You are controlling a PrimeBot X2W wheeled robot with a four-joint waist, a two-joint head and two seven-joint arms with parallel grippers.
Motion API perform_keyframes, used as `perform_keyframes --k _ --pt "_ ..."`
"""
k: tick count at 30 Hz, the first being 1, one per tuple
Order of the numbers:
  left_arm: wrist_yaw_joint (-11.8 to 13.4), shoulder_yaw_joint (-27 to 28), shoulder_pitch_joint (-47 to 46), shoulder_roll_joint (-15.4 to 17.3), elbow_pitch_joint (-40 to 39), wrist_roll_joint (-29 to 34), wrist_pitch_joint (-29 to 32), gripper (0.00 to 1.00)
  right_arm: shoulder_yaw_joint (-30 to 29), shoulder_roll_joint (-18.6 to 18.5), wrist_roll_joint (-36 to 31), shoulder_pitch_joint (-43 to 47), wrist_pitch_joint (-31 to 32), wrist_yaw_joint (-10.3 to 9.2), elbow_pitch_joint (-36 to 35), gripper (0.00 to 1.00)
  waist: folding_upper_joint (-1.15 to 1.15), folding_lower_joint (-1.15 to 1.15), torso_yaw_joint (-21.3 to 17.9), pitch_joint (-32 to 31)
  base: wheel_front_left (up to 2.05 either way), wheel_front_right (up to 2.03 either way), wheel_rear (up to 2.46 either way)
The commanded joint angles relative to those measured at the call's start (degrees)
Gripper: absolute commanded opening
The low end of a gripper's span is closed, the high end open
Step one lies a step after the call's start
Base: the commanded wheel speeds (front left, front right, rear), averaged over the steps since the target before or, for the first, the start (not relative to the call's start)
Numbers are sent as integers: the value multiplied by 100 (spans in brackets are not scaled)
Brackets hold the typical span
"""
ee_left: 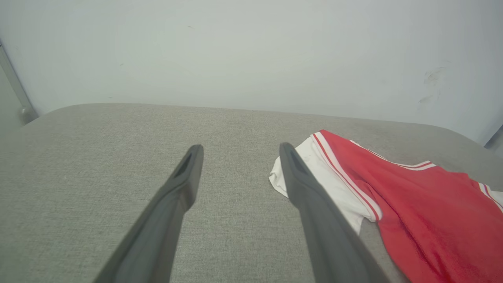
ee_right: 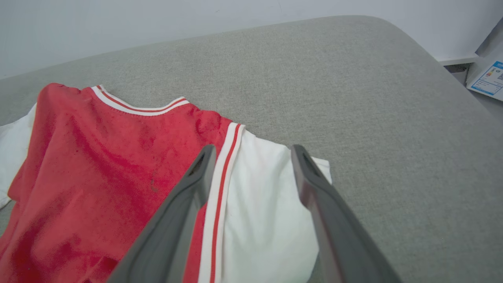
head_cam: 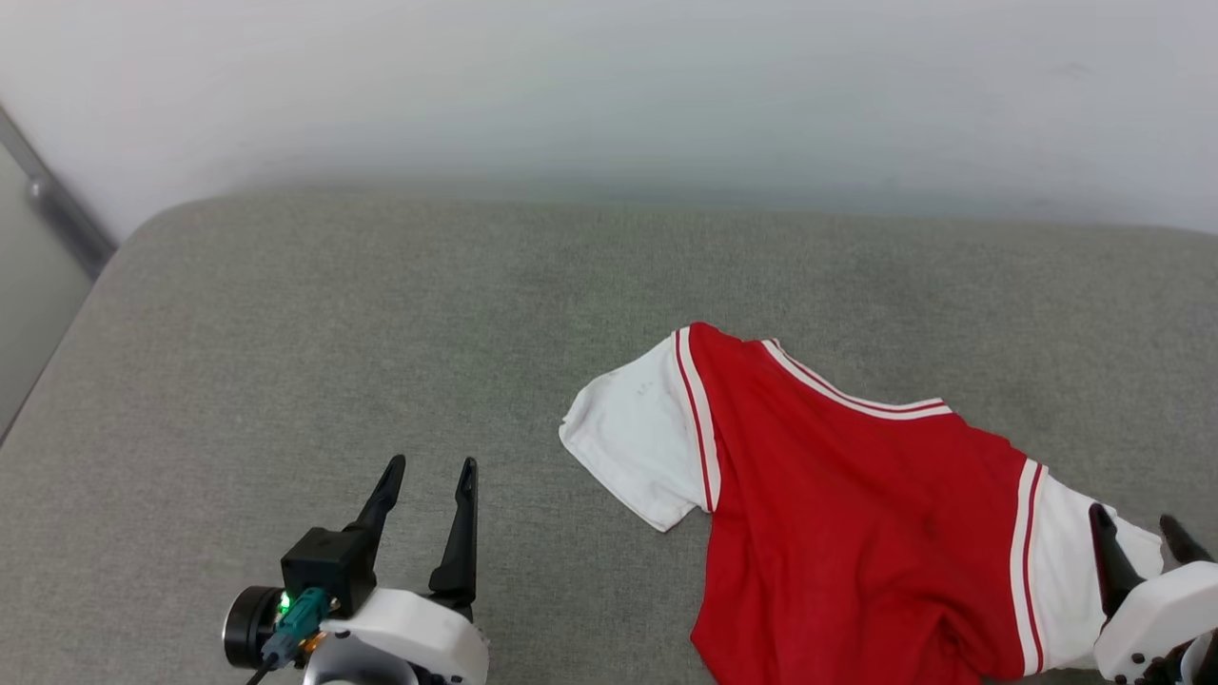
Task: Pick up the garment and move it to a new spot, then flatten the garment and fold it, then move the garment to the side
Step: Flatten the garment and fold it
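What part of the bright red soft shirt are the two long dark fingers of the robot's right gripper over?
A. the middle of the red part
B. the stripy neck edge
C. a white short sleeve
C: in the right wrist view the right gripper, its two long dark fingers spread apart, is over the white short sleeve of the bright red soft jersey shirt.

The robot's left gripper [head_cam: 431, 463] pairs two tapering matte-black fingers [head_cam: 463, 518] with a glossy white wrist shell [head_cam: 419, 636], a black box-shaped module [head_cam: 328, 568] lit by a green light, a round black lens barrel [head_cam: 247, 626] and a teal cable plug [head_cam: 303, 616]. The right gripper [head_cam: 1134, 516] shows the same dark fingers above a white shell [head_cam: 1156, 609] dotted with dark screw holes.
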Motion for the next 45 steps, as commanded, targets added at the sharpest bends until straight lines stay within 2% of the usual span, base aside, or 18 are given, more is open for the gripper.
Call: perform_keyframes --k 1,9,16,24,30,35,45 --pt "42 34 109 44 -32 -22 31 100 15 63 -104 95 -240 -3 -145 100 0 0 16 -128 0 0 0" --pt "197 175 286 246 -203 -59 182 100 382 291 -409 511 -879 -3 -1186 100 0 0 -50 -347 0 0 0" --pt "233 267 81 444 -322 -76 406 100 755 489 -570 891 -806 -3 -2091 100 0 0 -326 -319 0 0 0" --pt "-185 147 -987 622 -10 -331 1364 100 1111 574 -591 747 -726 -3 -2766 100 0 0 -809 239 0 0 0" --pt "-722 -10 -1889 952 562 -651 2669 100 1236 584 -422 473 -788 -2 -2909 100 0 0 -1224 818 0 0 0" --pt "-1025 -200 -2324 1218 901 -919 3697 100 1293 584 -290 299 -913 -3 -2720 100 0 0 -1505 1214 0 0 0" --pt "-1206 -656 -2429 1462 1411 -1370 5168 100 1371 585 -67 108 -1112 -3 -2376 100 0 0 -1737 1594 0 0 0"
